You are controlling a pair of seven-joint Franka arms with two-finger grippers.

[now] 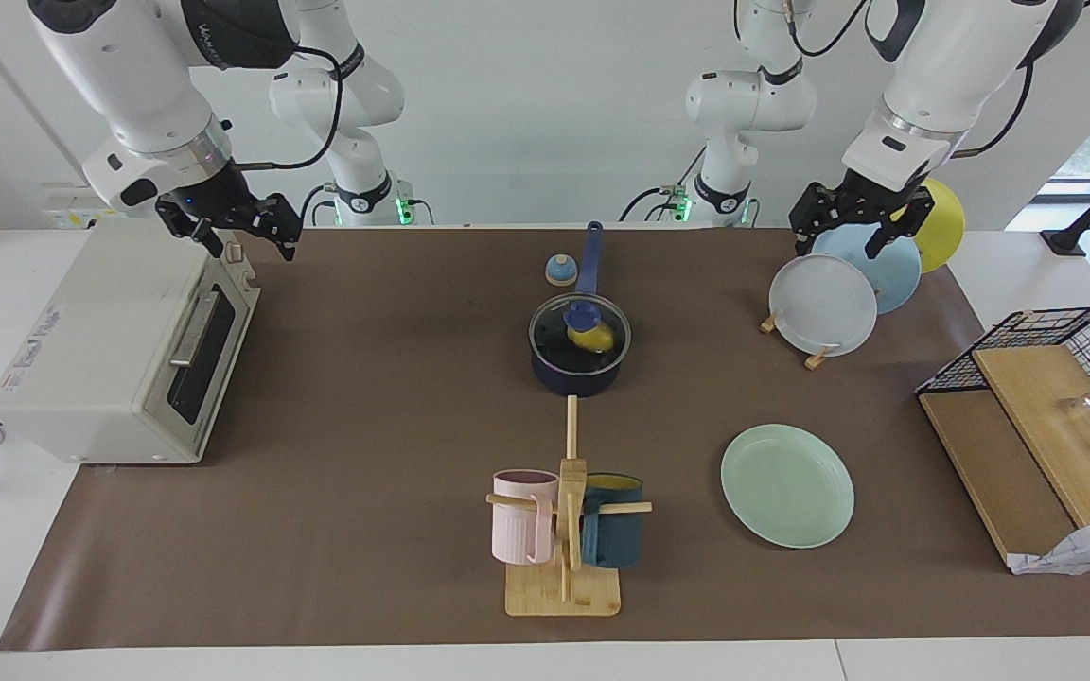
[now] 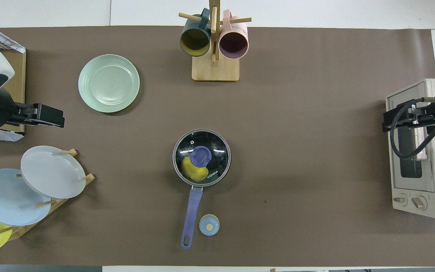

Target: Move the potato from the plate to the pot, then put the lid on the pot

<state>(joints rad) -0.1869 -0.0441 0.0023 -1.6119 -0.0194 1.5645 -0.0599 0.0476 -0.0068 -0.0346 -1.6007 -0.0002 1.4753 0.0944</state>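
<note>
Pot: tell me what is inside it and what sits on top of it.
Inside the pot lies the potato, seen through the glass lid that covers the rim. The lid's blue knob hides part of the potato. Both grippers are away from it.

The yellow potato (image 2: 193, 170) sits in the lidded navy pot (image 1: 575, 376), the mint-green plate (image 1: 787, 485) bare.

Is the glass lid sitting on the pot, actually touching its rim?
Touching. In the facing view the lid rests flat on the pot with its metal rim meeting the pot's rim all round, no gap; the potato shows through the glass.
</note>
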